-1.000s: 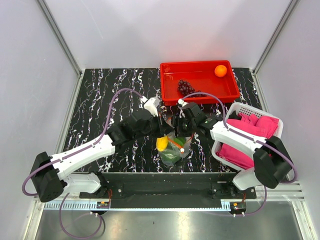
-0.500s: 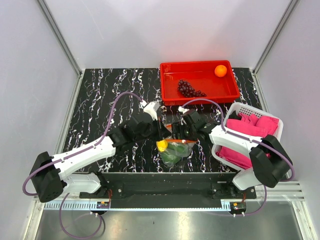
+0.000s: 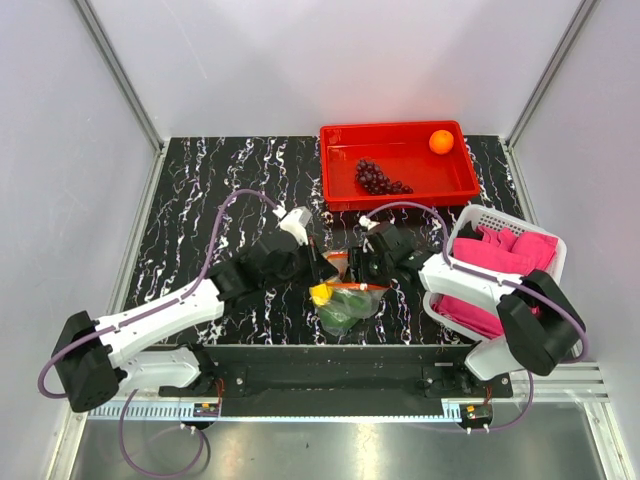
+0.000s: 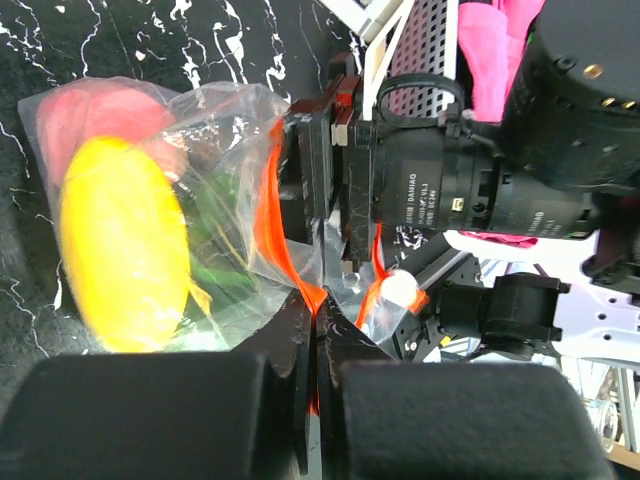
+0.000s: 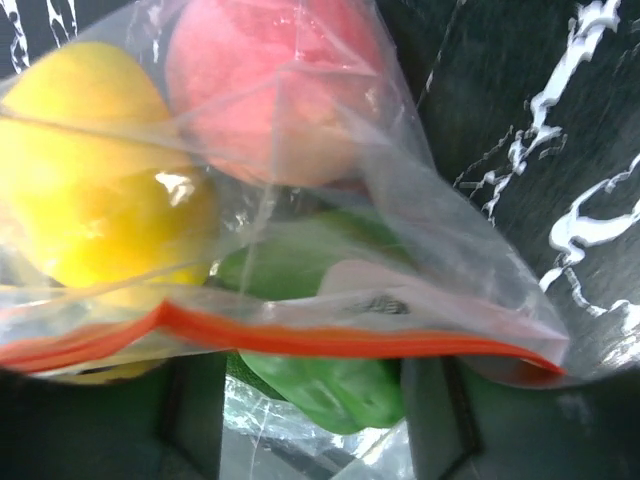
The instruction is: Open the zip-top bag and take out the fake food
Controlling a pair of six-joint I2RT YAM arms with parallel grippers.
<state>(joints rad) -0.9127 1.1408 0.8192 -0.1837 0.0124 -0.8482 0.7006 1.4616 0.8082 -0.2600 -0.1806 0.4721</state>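
The zip-top bag [image 3: 350,305] lies at the table's near edge between both grippers. It holds a yellow fruit [image 4: 125,245], a green pepper [image 5: 320,390] and a pinkish-red round piece [image 5: 265,90]. My left gripper [image 4: 318,320] is shut on the bag's orange-red zip strip [image 4: 275,215]. My right gripper [image 5: 315,360] is open at the bag's mouth; its fingers [image 5: 195,410] stand either side of the green pepper, under the zip strip [image 5: 300,340]. I cannot tell whether they touch the pepper. The orange ball [image 3: 441,141] and the grape bunch [image 3: 378,178] lie in the red tray [image 3: 340,160].
A white basket [image 3: 480,218] of pink cloths stands at the right, close to the right arm. The red tray sits at the back right of the black marbled table [image 3: 220,190]. Side walls close in the table.
Both grippers and the bag have shifted slightly toward the near edge. The right gripper has closed in on the bag's mouth. The left gripper has kept its hold.
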